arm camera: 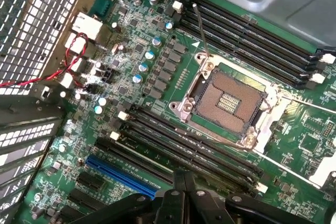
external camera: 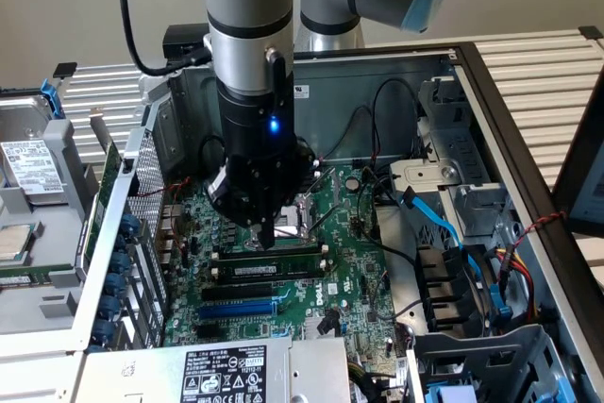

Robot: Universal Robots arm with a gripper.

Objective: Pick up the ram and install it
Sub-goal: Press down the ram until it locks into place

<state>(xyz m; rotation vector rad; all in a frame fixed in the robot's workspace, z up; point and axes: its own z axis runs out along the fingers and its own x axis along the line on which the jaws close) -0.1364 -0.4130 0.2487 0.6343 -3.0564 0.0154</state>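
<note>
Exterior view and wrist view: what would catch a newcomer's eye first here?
The arm's black gripper, jaws shut, stands low over the green motherboard inside the open computer case, its tip at the ram lying in the black slots. In the wrist view the bare processor socket gleams mid-board, with a blue expansion slot beside the memory slots.

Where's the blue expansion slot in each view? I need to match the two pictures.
Exterior view: the blue expansion slot lies on the near part of the motherboard, parallel to the black memory slots.
Wrist view: the blue expansion slot runs diagonally, on the far side of the black memory slots from the CPU socket.
Shared landmark: the black memory slots alongside it.
</note>
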